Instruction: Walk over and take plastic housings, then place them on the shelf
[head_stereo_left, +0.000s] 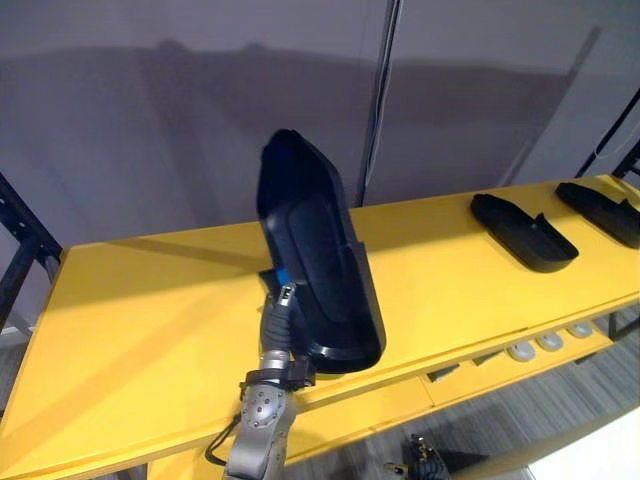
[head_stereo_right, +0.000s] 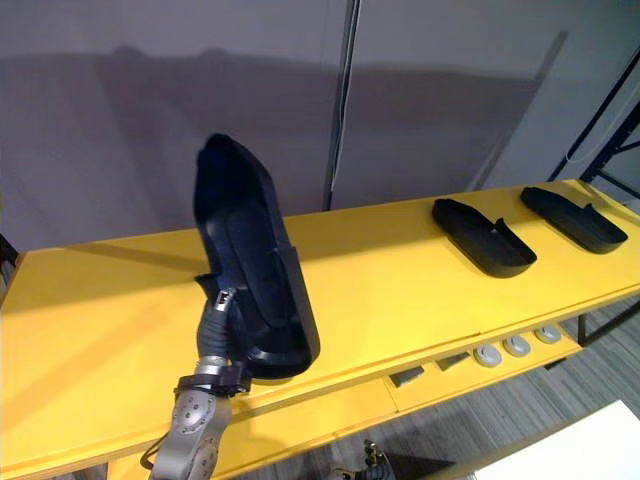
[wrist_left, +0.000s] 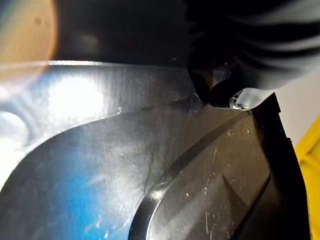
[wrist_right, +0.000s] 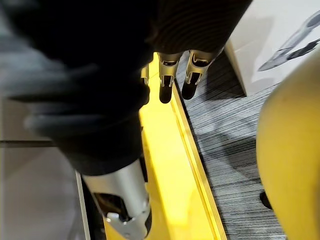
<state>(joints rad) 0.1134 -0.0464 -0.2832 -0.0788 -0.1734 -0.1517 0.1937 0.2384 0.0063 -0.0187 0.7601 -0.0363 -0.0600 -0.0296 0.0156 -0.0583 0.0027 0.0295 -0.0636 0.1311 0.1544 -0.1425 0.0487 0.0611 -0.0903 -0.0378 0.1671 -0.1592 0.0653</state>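
Workshop or storage area. A yellow shelf (head_stereo_left: 150, 300) on dark steel rack uprights (head_stereo_left: 22, 232) stands against grey wall panels (head_stereo_left: 150, 100). Black plastic housings (head_stereo_left: 523, 232) lie near its right end.

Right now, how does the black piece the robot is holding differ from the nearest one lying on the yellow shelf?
The held housing stands nearly upright, gripped in the left hand over the yellow shelf; the lying housing rests flat on it, hollow side up, untouched. The held housing is near the shelf's middle, the lying housing toward its right end. Both are black, elongated shells.
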